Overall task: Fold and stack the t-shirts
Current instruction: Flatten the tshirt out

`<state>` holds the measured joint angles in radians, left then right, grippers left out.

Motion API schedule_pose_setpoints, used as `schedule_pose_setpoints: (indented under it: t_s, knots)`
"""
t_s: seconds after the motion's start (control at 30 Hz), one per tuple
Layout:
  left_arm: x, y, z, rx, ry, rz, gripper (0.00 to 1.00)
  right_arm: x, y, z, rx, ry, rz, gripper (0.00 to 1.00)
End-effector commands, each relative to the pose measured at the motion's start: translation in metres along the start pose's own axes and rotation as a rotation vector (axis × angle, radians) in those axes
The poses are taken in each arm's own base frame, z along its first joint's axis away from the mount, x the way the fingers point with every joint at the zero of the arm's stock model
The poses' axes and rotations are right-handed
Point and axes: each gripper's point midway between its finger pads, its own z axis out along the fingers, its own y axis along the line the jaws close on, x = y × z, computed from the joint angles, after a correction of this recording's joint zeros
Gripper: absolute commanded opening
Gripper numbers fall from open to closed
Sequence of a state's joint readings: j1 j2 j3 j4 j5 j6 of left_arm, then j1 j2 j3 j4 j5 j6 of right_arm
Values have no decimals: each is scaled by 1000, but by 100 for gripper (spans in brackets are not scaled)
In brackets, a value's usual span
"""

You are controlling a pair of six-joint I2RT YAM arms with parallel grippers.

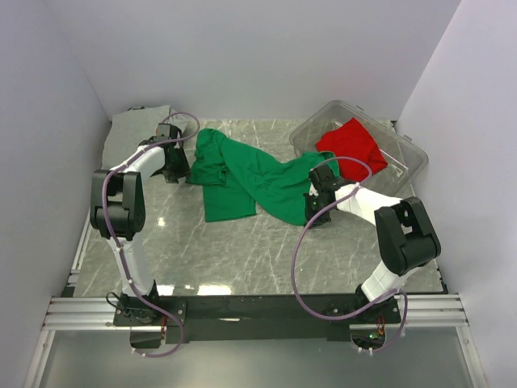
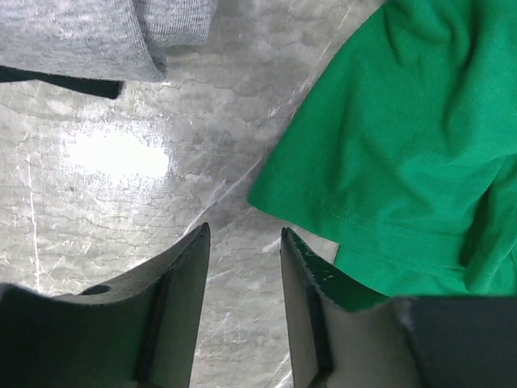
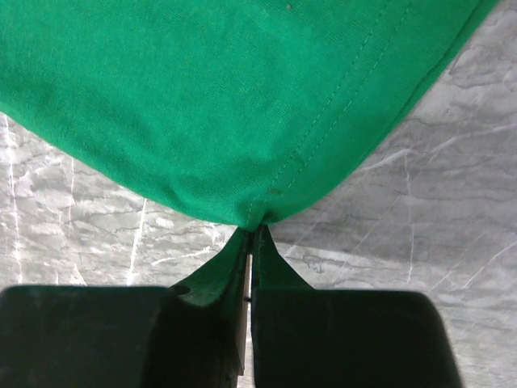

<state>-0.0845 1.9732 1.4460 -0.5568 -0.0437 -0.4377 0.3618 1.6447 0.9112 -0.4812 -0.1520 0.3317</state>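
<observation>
The green t-shirt [image 1: 250, 178] lies crumpled across the middle of the marble table. My right gripper [image 1: 321, 182] is shut on a corner of its hem, which the right wrist view [image 3: 255, 214] shows pinched between the fingertips. My left gripper [image 1: 174, 166] is open and empty just left of the shirt; in the left wrist view [image 2: 242, 242] a green sleeve [image 2: 404, 145] lies to the right of the fingers. The grey t-shirt [image 1: 139, 128] lies folded at the far left, also in the left wrist view [image 2: 89, 36]. The red t-shirt [image 1: 352, 148] sits in the bin.
A clear plastic bin [image 1: 400, 158] stands at the far right, holding the red shirt. White walls close in the table on the left, back and right. Bare marble [image 1: 242, 250] stretches in front of the green shirt.
</observation>
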Motion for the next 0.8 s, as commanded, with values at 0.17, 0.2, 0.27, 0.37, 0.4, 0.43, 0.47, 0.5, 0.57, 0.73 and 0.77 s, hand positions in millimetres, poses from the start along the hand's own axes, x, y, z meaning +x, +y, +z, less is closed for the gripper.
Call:
schedule_pose_setpoints:
  t_s: [0.17, 0.2, 0.27, 0.37, 0.4, 0.43, 0.47, 0.5, 0.57, 0.73, 0.77]
  knots:
    - [-26, -10, -7, 54, -68, 4, 48, 5, -14, 5, 84, -1, 15, 0]
    - [-24, -10, -4, 52, -62, 4, 48, 5, -14, 5, 85, -2, 15, 0]
    - [-24, -11, -1, 58, -61, 4, 47, 5, -14, 4, 84, -5, 16, 0]
    - [-20, -13, 7, 72, -43, 1, 47, 5, -14, 4, 85, -4, 22, 0]
    - [-19, -14, 8, 74, -41, 1, 47, 5, -14, 4, 85, -4, 22, 0]
    - [-17, -13, 11, 69, -33, 1, 47, 5, -14, 4, 84, -5, 22, 0]
    - [-16, -13, 12, 70, -29, -1, 47, 4, -13, 3, 84, -6, 25, 0]
    - [-15, -13, 12, 68, -28, -1, 47, 4, -13, 3, 83, -8, 28, 0]
    - [-14, -12, 14, 72, -27, 4, 47, 4, -13, 3, 81, -10, 29, 0]
    - [-14, -13, 21, 71, -17, 7, 46, 3, -11, 3, 75, -13, 36, 0]
    - [-15, -13, 22, 71, -17, 7, 45, 2, -10, 3, 71, -13, 36, 0]
